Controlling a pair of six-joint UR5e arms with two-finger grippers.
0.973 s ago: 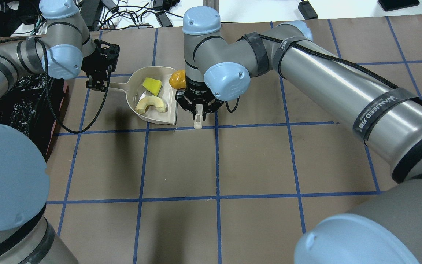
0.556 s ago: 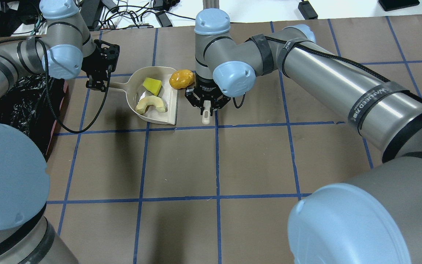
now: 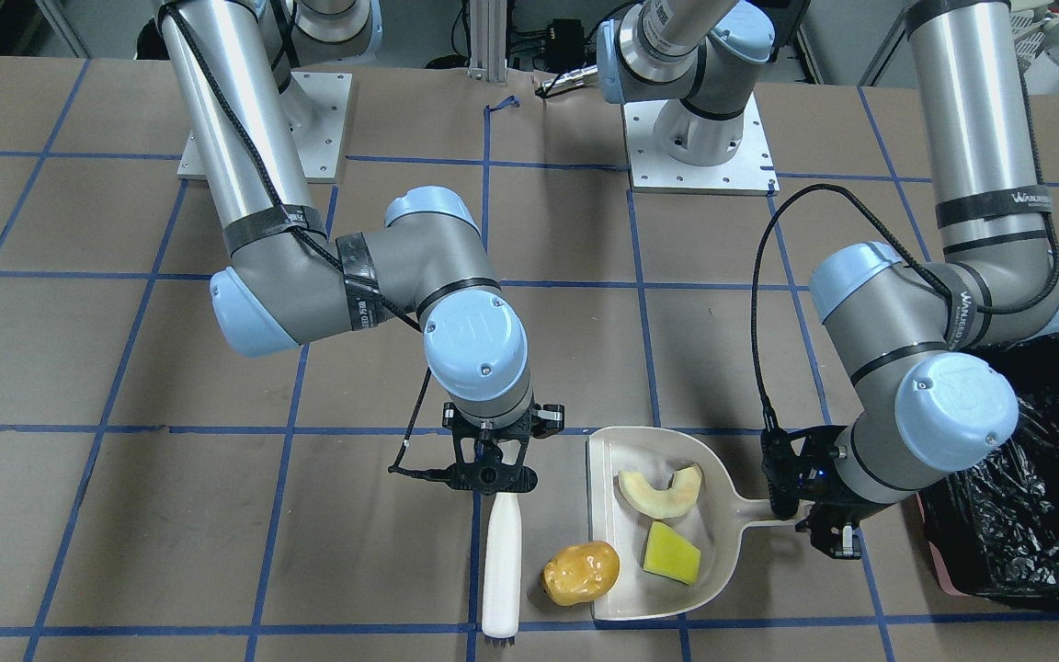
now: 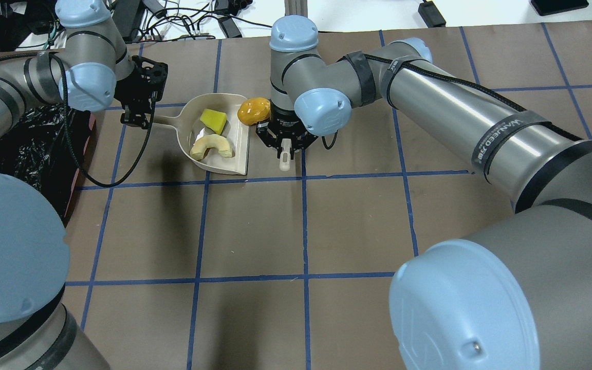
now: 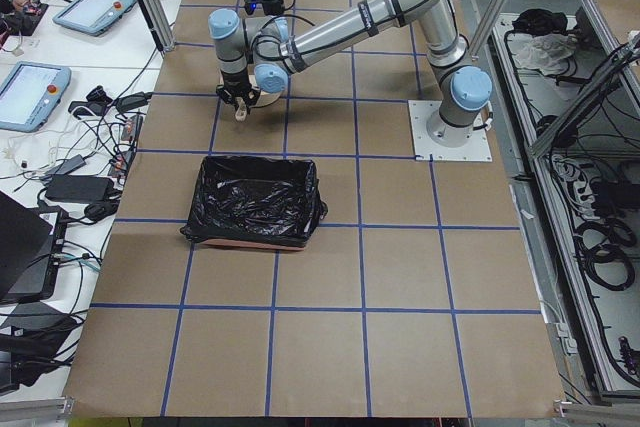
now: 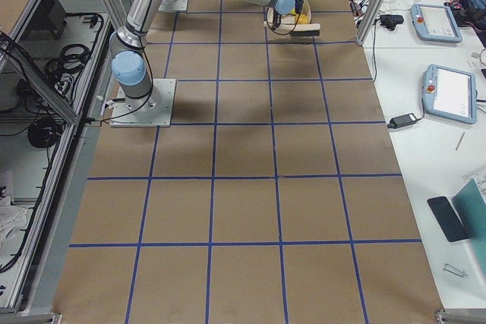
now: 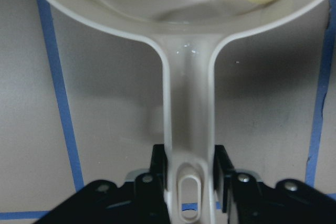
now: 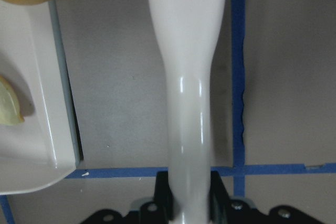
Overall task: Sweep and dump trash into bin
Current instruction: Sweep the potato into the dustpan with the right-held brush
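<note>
1 potato (image 3: 581, 572) sits at the dustpan (image 3: 721, 529) lip, and the right gripper (image 3: 491, 483), clamped on the brush (image 3: 502, 570), could glance it sideways.

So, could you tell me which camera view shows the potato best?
The front-facing view: the whole potato shows unobstructed by the dustpan. The overhead shows it beside the right arm; the right wrist view catches only an edge; the right side view shows it tiny; the others miss it.
</note>
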